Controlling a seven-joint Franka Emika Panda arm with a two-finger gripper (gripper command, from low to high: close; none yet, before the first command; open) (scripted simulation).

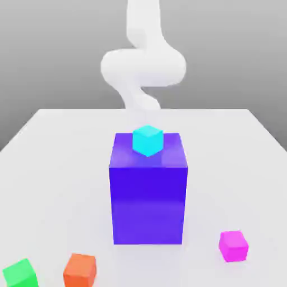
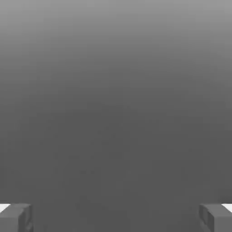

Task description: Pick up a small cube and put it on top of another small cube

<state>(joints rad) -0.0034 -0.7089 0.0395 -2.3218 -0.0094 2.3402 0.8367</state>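
A small cyan cube (image 1: 147,140) sits at the centre of the frame on top of a tall blue-violet block (image 1: 148,193), not on another small cube. The magenta cube (image 1: 233,245) at lower right, with the orange cube (image 1: 79,269) and green cube (image 1: 21,274) at lower left, lie apart on the white table (image 1: 50,146). The gripper (image 2: 116,217) is spread wide and holds nothing, so I judge no stacking done yet.

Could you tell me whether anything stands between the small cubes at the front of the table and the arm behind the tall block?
Yes. In the exterior view the tall purple block, with the cyan cube on top, stands mid-table between the arm behind it and the magenta cube, orange cube and green cube in front.
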